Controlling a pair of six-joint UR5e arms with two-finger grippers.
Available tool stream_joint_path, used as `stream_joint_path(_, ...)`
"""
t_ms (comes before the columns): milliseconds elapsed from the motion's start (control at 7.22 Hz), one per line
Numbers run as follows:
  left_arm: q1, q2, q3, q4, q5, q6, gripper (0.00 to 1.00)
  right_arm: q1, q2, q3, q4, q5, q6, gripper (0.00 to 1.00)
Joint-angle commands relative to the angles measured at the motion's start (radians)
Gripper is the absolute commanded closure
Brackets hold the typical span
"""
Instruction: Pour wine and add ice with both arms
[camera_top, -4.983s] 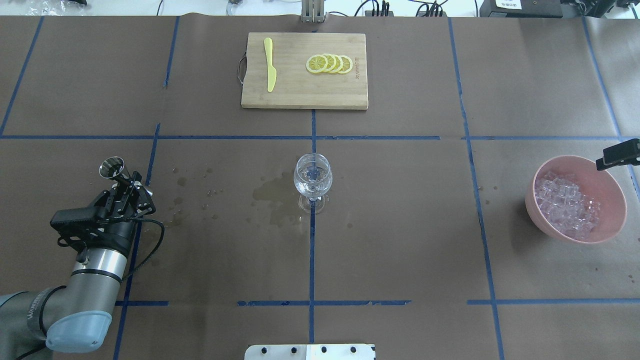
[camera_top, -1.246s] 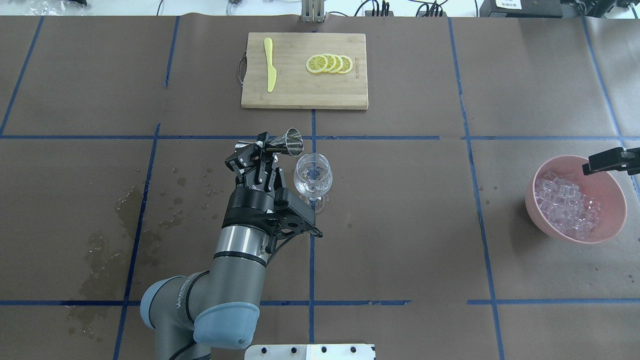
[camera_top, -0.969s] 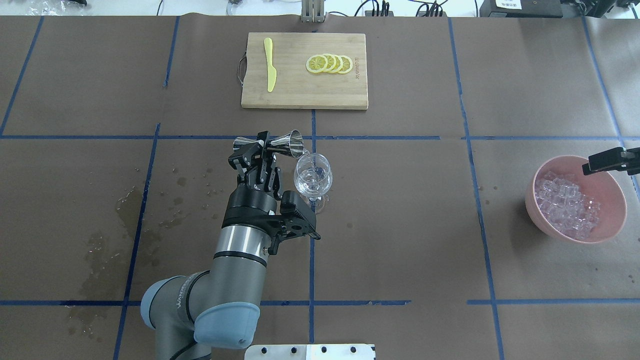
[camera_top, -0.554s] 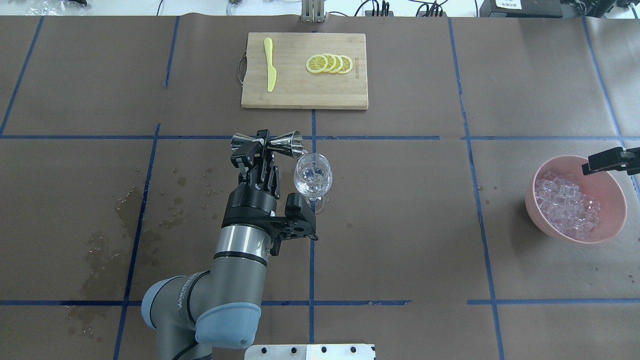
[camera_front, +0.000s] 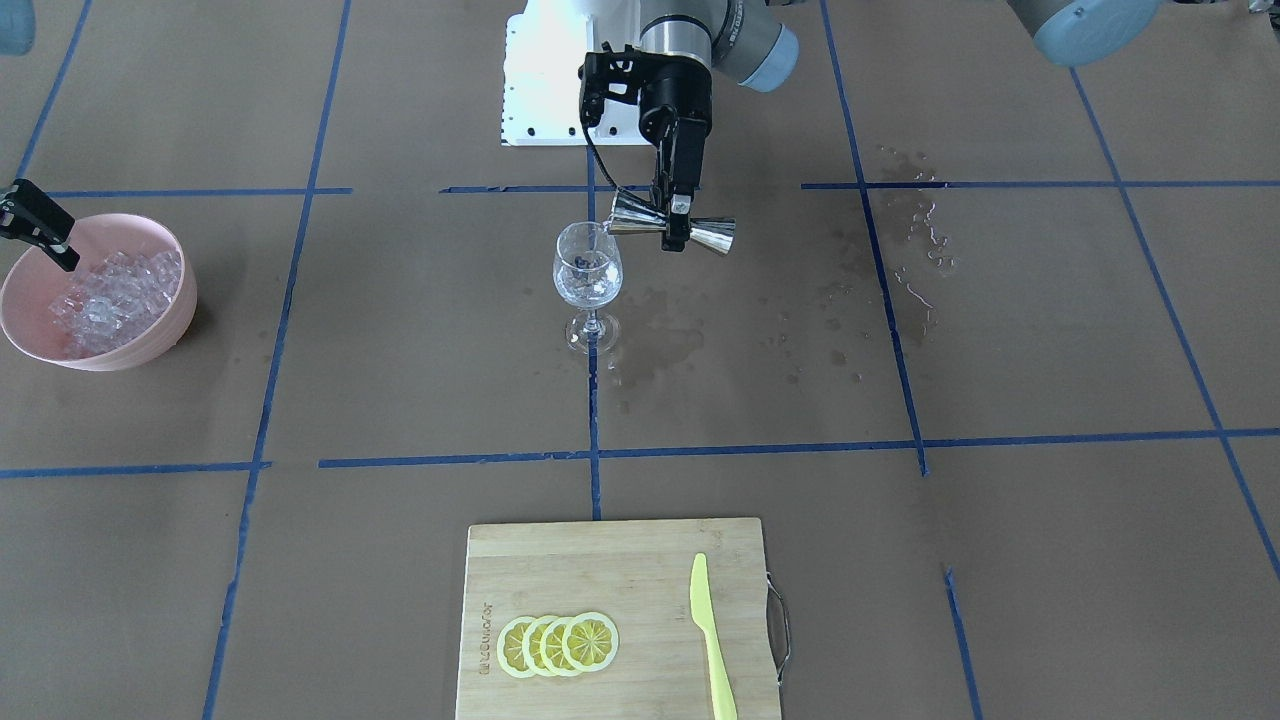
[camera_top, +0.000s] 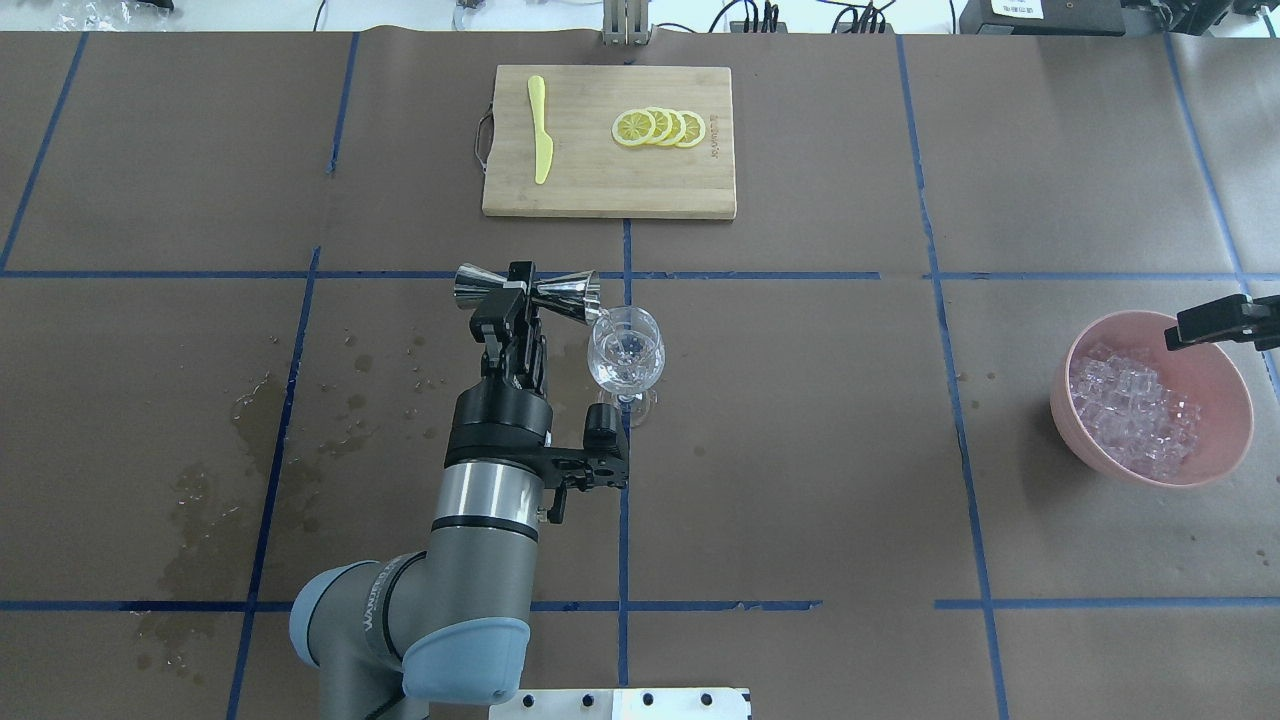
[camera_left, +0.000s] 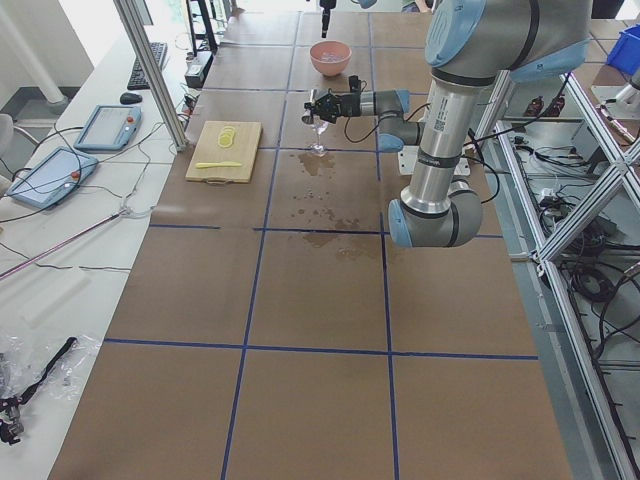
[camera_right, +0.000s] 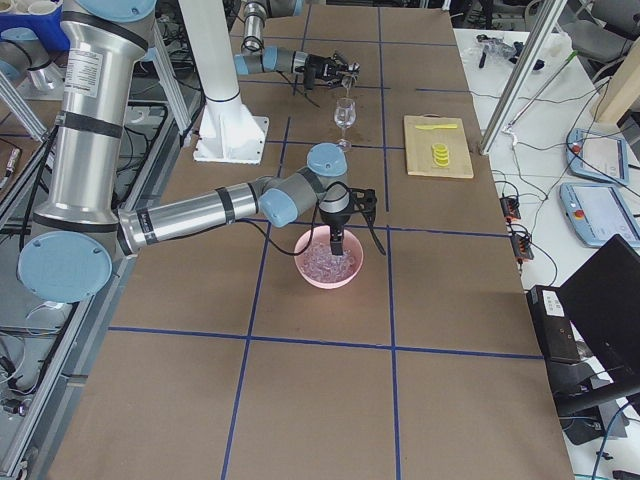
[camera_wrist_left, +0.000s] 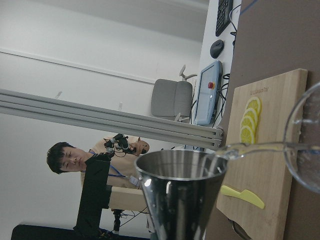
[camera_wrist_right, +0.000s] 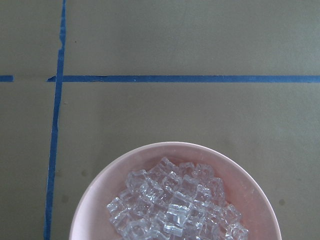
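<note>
Left gripper (camera_top: 520, 292) clamped on the jigger (camera_top: 572, 291) waist. The jigger lies horizontal, mouth at the wine glass (camera_top: 626, 350) rim just beside. The left wrist view shows liquid (camera_wrist_left: 260, 146) bridging them. Right gripper (camera_top: 1222, 322) hangs over the bowl (camera_wrist_right: 252, 187), ice (camera_wrist_right: 172, 205) directly below; its opening cannot be told.

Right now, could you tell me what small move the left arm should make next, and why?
Probably roll the left gripper slightly further, tipping the jigger mouth-down. It lies about level, its lip at the rim of the wine glass, with a thin stream running in, so some liquid likely remains inside.
</note>
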Motion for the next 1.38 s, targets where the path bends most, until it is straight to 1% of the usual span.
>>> stream_joint_path(0,0.014,-0.001,0.007,0.0,0.015,0.037,1.0,0.001,0.001,-0.002,0.0,0.0,0.0,0.0)
stream_joint_path(415,0.016,-0.006,0.004,-0.005,0.015,0.037,1.0,-0.001,-0.001,-0.006,0.001,-0.005,0.0,0.0)
stream_joint_path(830,0.008,-0.003,-0.016,-0.055,0.014,0.033,1.0,-0.024,-0.002,-0.034,0.001,-0.034,0.0,0.0)
stream_joint_path(1107,-0.004,0.008,-0.036,-0.081,0.014,0.039,1.0,-0.074,-0.002,-0.04,0.001,-0.087,0.018,0.0)
stream_joint_path(1246,-0.009,0.011,-0.065,-0.081,0.014,0.041,1.0,-0.106,0.001,-0.049,0.001,-0.115,0.021,0.0)
